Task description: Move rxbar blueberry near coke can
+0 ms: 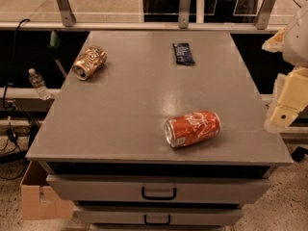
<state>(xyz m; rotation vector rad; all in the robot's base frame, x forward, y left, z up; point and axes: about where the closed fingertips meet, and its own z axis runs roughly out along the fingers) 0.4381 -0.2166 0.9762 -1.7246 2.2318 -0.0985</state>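
Note:
The rxbar blueberry (183,53), a small flat bar in a dark navy wrapper, lies at the far middle-right of the grey cabinet top (134,105). The coke can (192,128), red-orange with white script, lies on its side near the front edge, right of centre, its silver end facing front-left. The bar and the can are far apart. My gripper (285,113) shows as cream-coloured parts at the right edge of the view, beside the cabinet's right side, level with the coke can and touching neither thing.
A gold-brown patterned can (89,62) lies on its side at the far left of the top. Drawers with black handles (159,193) are below the front edge. A cardboard box (38,198) and a water bottle (37,83) are at the left.

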